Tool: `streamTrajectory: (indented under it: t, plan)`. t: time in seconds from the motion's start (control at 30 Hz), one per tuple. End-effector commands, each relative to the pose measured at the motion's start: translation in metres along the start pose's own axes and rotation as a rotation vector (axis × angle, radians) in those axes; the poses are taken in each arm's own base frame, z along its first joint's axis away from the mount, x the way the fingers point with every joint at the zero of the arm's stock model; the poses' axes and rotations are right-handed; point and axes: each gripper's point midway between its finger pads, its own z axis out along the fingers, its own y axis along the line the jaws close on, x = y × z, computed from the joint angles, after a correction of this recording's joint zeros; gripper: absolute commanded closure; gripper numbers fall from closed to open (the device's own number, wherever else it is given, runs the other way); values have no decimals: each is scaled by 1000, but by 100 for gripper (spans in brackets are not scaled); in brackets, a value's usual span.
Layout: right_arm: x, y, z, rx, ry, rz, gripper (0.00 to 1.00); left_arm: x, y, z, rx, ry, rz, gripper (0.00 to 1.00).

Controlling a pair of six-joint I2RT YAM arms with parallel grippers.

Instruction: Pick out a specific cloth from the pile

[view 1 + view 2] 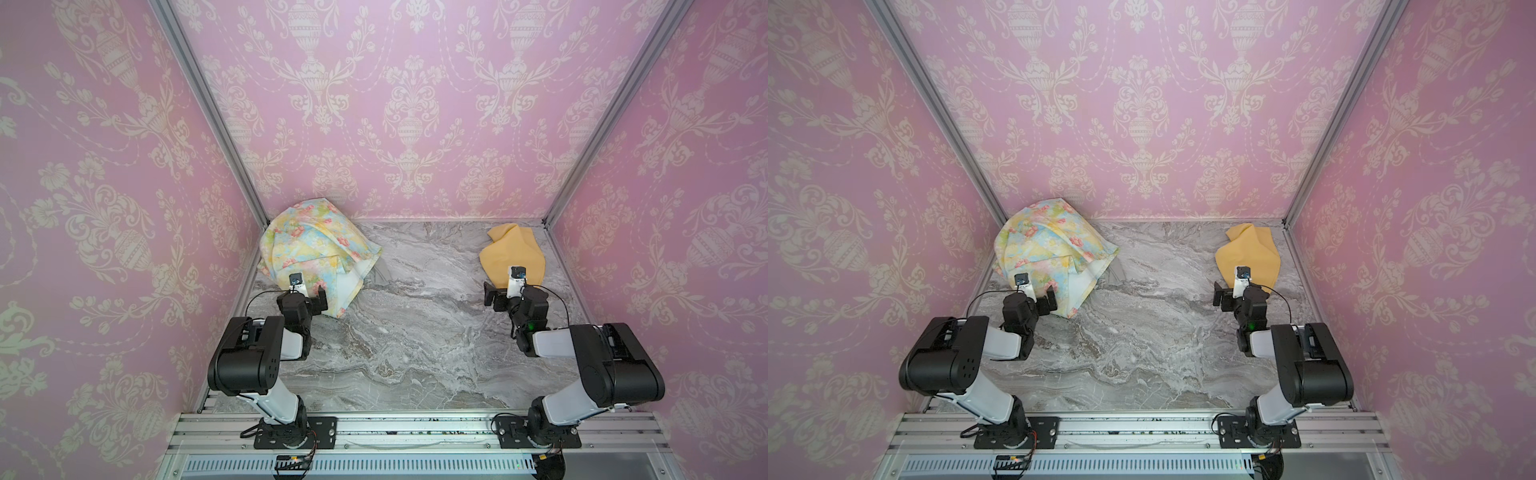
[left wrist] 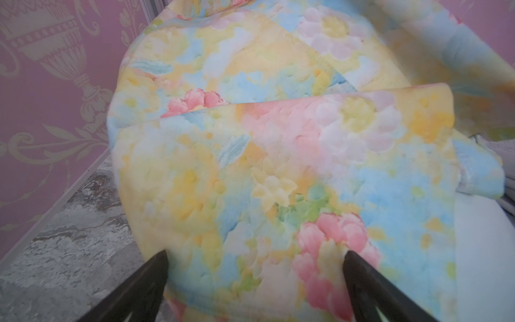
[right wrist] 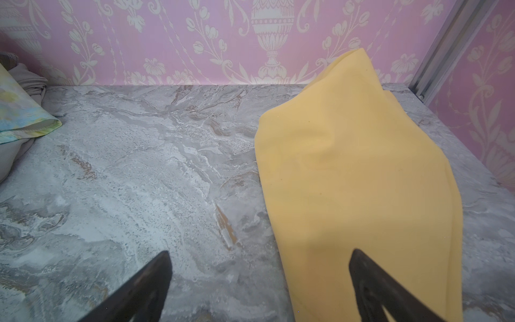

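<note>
My left gripper (image 2: 256,252) is spread wide, nothing between the fingers pinched. It hangs over the near edge of the pile (image 2: 278,167), and in its wrist view the floral fabric fills the gap between my two dark fingertips. That view is soft and close, so I cannot tell whether the tips touch the fabric or sit just above it.

My right gripper (image 3: 261,251) is spread wide too, and it grips nothing. In its wrist view one fingertip lies over the near end of the cloth (image 3: 354,181) and the other over bare table (image 3: 139,181).

In both top views the cloth (image 1: 512,253) (image 1: 1248,255) lies rumpled on the table's far right corner, near the back wall (image 1: 415,124) and the right side wall. It is a plain mustard yellow and lies alone, with one point raised toward the back wall.

The pile (image 1: 311,245) (image 1: 1050,249) sits in the far left corner, well apart from the cloth, with bare marble table (image 1: 415,332) between them. It is mostly a pastel floral sheet with a white underside turned out at its near right edge. A grey cloth (image 3: 30,83) pokes out from under it on the side facing the middle of the table (image 1: 382,272).
</note>
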Motion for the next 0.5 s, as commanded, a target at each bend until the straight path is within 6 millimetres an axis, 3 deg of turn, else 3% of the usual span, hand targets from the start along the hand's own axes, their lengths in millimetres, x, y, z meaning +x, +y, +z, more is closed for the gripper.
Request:
streamTrajectory:
  t: [0.0, 0.47]
  plan:
    - [1, 4, -1, -16, 0, -6, 0, -7, -2, 3, -2, -20, 23, 1]
    - [2, 4, 0, -19, 9, -4, 0, -7, -2, 3, -3, -20, 23, 1]
